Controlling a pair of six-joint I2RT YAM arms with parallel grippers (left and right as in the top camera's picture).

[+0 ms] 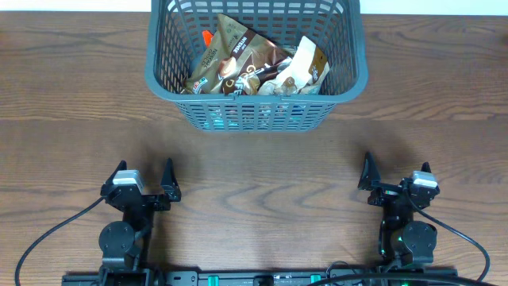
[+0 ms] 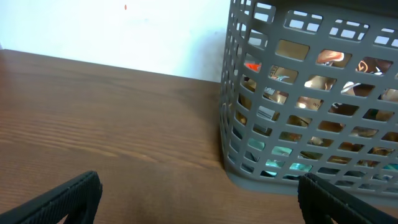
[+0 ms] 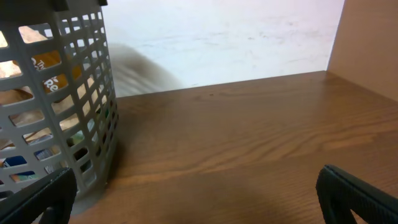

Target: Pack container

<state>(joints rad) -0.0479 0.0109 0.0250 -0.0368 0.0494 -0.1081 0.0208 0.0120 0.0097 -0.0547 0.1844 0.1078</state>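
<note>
The container (image 1: 159, 71), a dark grey slotted basket, stands at the back middle of the wooden table. It holds brown snack bags (image 1: 234, 59), a white and gold packet (image 1: 305, 67) and something orange (image 1: 206, 36). It also shows in the left wrist view (image 2: 249, 93) and in the right wrist view (image 3: 81, 68). My left gripper (image 1: 144, 184) is open and empty near the front left edge, well short of the basket. My right gripper (image 1: 395, 176) is open and empty near the front right. Both sets of fingers frame bare wood (image 2: 199, 199) (image 3: 199, 199).
A pale wall runs behind the table (image 2: 124, 31). A tan panel (image 3: 367, 43) stands at the far right. Black cables (image 1: 48, 234) trail from the arm bases along the front edge.
</note>
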